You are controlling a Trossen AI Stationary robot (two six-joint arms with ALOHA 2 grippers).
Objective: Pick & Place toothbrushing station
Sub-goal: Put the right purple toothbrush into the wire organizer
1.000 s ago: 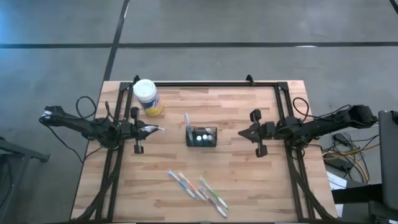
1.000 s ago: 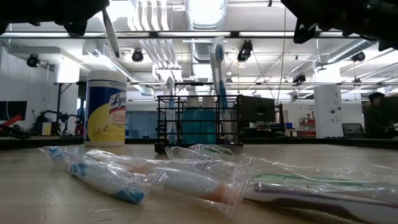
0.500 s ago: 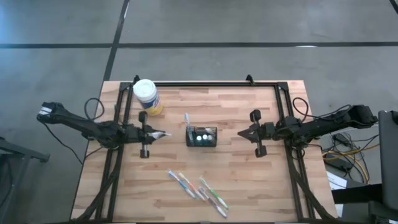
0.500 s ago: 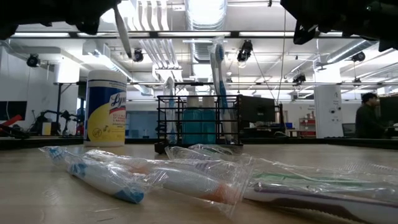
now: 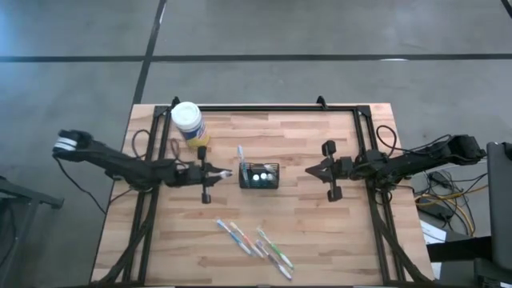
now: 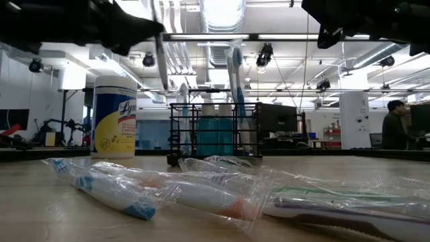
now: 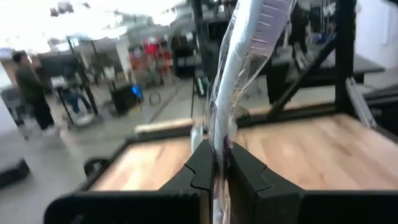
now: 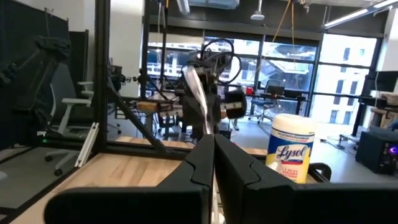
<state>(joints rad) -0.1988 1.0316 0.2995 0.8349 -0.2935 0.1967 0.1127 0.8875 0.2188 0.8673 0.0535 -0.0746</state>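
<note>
toothbrushing station point(image 5: 260, 175) (one), four wrapped toothbrushes point(image 5: 254, 242)

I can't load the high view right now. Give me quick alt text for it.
From above, the left gripper, shut on a wrapped toothbrush, reaches toward the black mesh toothbrushing station at the centre of the wooden table. The right gripper waits shut on the station's other side. A yellow canister stands at the back, and more wrapped toothbrushes lie near the front.

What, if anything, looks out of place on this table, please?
Nothing is spilled or damaged. Several wrapped toothbrushes lie loose near the table's front edge, outside the black mesh holder, which stands upright. The left tool holds another wrapped toothbrush beside it.
</note>
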